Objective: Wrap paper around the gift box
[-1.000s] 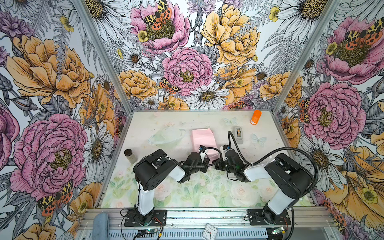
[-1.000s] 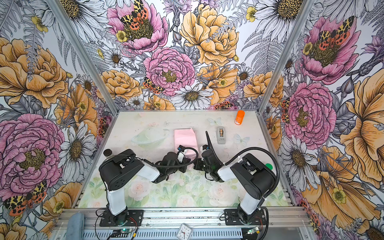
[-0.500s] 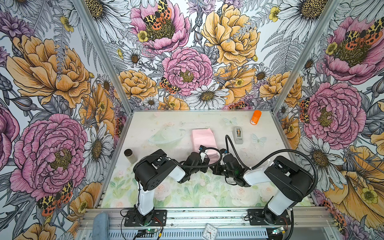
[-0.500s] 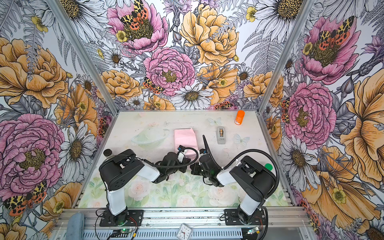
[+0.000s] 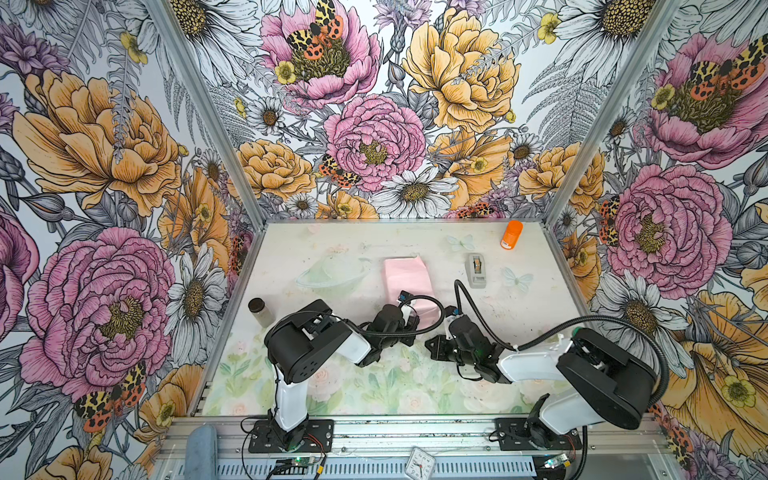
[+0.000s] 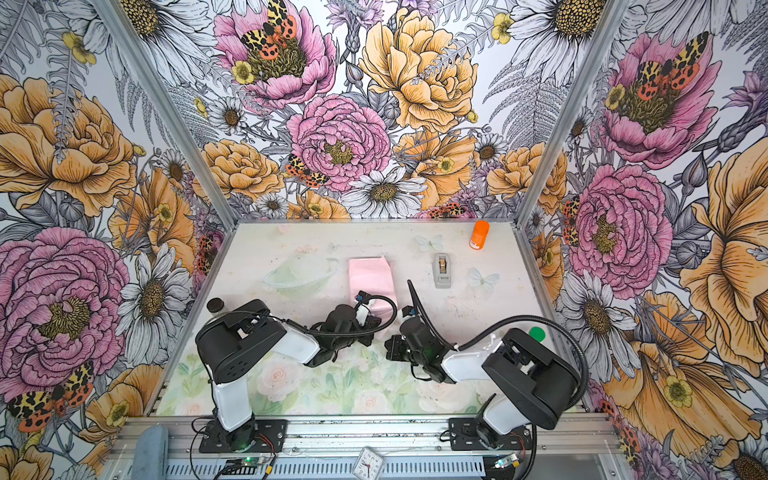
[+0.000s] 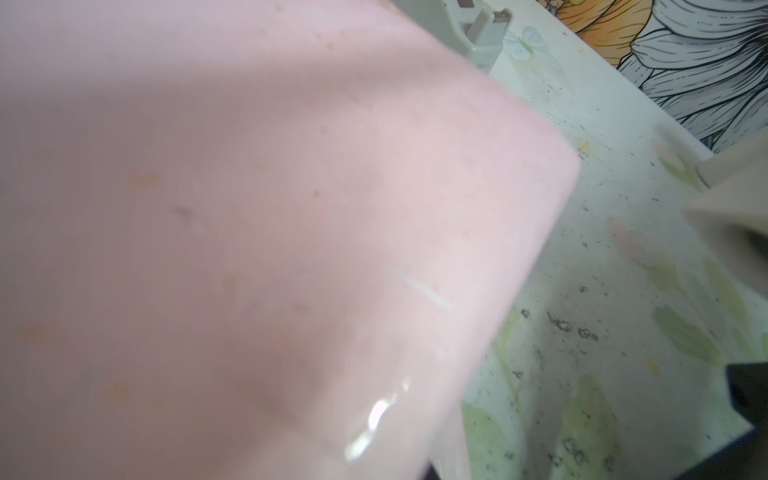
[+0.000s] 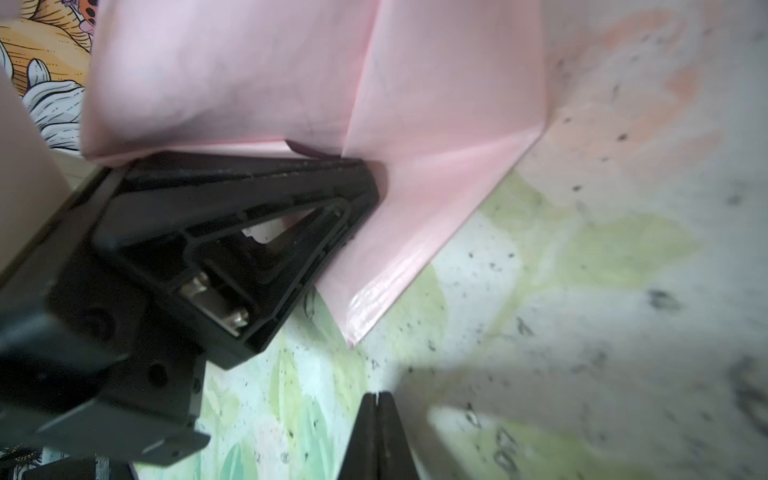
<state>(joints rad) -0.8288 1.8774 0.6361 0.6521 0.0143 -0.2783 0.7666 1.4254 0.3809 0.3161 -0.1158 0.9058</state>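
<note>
The right tool [image 8: 377,409], empty with tips pressed together, has backed off to 5 o'clock of the pale pink creased paper [image 5: 405,276] that hides the gift box at mid-desk [image 5: 519,316], leaving the left tool [image 5: 411,320], grip unreadable, alone on the probably unsecured near flap.

Mid table [image 5: 332,253]: paper [image 5: 403,278], long side running front-to-back. R of it, apart: tape dispenser [image 5: 477,270]. Further back + R, near rear R corner: tube [image 5: 511,235]. At table's L edge, abt level w/ paper's near end: jar [image 5: 259,309], upright. At paper's near end, touching it: left gripper [image 5: 411,318], reaching in from L. Just R + in front of that, off the paper, over bare table: right gripper [image 5: 430,345], tips pointing L. In front of table: rail [image 5: 415,432]. On it, abt mid: clock [image 5: 419,459]. At its L end: cylinder [image 5: 200,451].
</note>
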